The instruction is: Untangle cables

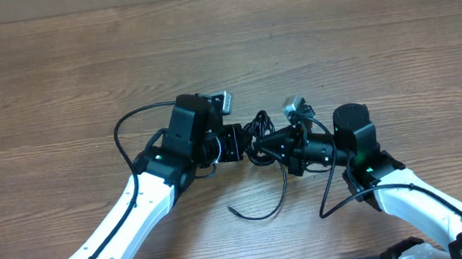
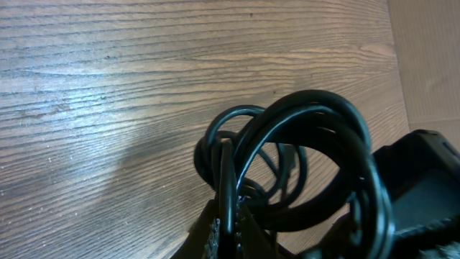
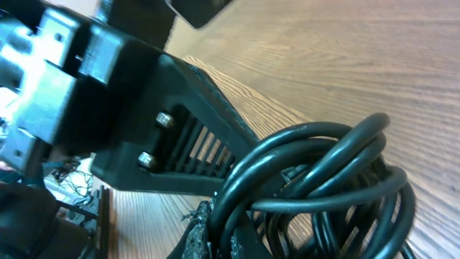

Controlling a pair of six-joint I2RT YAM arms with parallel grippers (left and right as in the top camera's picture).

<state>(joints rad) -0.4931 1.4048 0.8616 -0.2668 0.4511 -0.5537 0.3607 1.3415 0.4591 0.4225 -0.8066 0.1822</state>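
The left gripper [image 1: 234, 143] sits just left of the cables [image 1: 259, 131], closed on a strand of the knot. Loops rise from its fingers [image 2: 214, 234]. The knot lies between both arms, equally near each, with its long axis running front to back. Just right of it, the right gripper [image 1: 269, 145] is clamped on the coils too. One tail [image 1: 262, 209] trails from the knot toward the robot. The wooden table [image 1: 50, 72] extends well beyond the knot on both sides, so there looks to be room to pull outward.
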